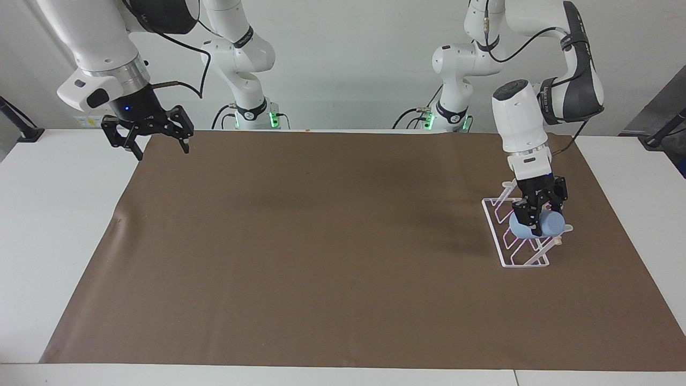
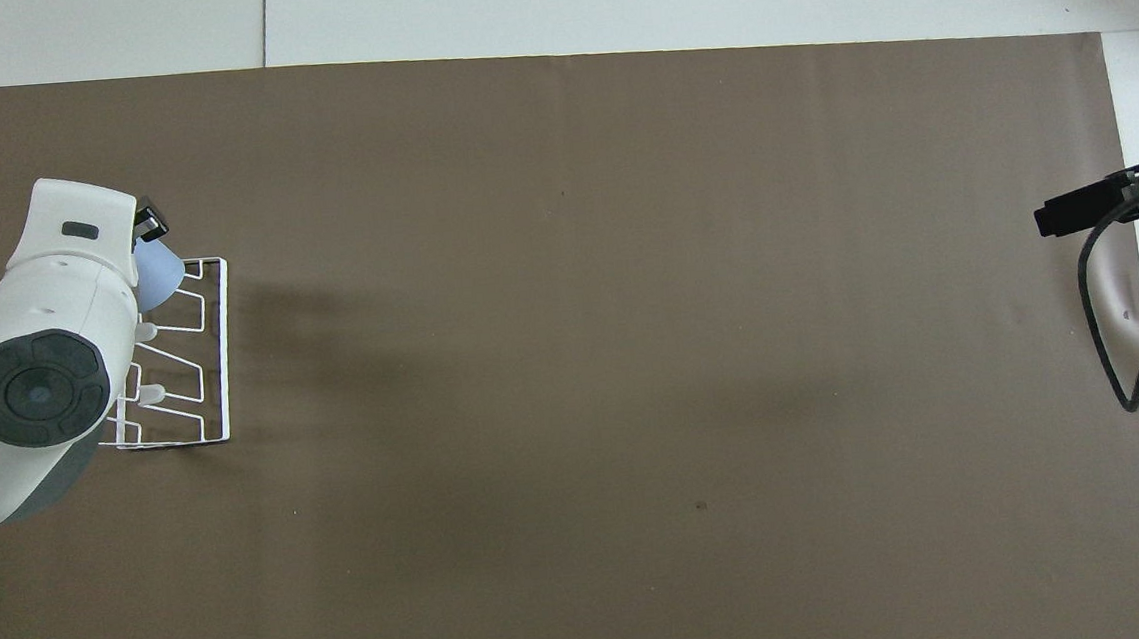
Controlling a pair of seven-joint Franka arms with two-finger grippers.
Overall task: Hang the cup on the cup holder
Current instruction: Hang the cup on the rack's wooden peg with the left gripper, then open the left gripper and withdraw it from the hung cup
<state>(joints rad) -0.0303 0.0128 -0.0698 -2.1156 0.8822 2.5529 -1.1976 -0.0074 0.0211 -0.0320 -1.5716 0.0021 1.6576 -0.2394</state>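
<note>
— While the left pincer (image 1: 537, 217) is gripping the cup (image 1: 536, 225) over the holder (image 1: 519, 236), at the mat's nine o'clock, which step is running?
— Hanging; next it's needing release. The right pincer (image 1: 159, 145) is waiting, spread wide.

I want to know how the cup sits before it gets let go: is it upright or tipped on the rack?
Tipped. The cup lies on its side across the rack, with the left gripper shut on it.

Matt light-blue plastic cup (image 1: 547, 224) — white wire cup holder (image 1: 504, 247), wooden dowel (image 1: 558, 242) — on matt brown cloth (image 1: 321, 241).
</note>
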